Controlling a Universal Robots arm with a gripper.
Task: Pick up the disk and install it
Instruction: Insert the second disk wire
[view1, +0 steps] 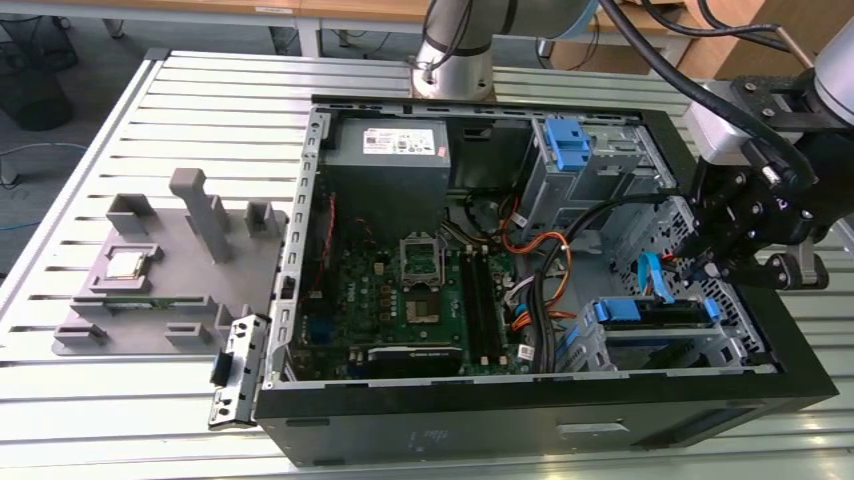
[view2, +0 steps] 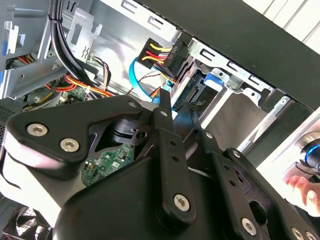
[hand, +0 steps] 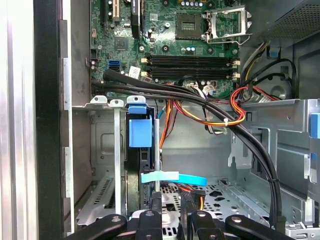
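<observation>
Grooved metal tabletop (view1: 200, 90) is carrying an open black computer case (view1: 534, 420), which is lying on its side with its inside facing up. At the exterior view's left, a grey holder (view1: 147, 290) is sitting on the table beside the case, and a small square processor chip (view1: 127, 263) is resting in it. Inside the case, a green motherboard (view1: 400, 300) is lying flat toward the exterior view's left, and a grey power-supply box (view1: 387, 142) is sitting at the far end.

The arm is reaching in from the exterior view's right, and its gripper (view1: 727, 262) is hanging over the right wall of the case, just above the drive cage (view1: 667, 345). The pincer is partly open; in both wrist views its black links are showing, with nothing visibly held in it (hand: 172, 220).

The disk (view1: 650, 312) is sitting in the near right drive cage, its blue bracket showing at the top, close below the gripper and apart from it. In the first wrist view the disk (hand: 139, 132) is standing edge-on in its slot, with a blue flat cable (hand: 175, 177) crossing just beside it. Bundles of black, orange and yellow wires (hand: 220, 107) are running between the motherboard and the cage.

In the second wrist view a person's hand (view2: 300, 190) is showing past the gripper (view2: 172, 112), outside the case.
</observation>
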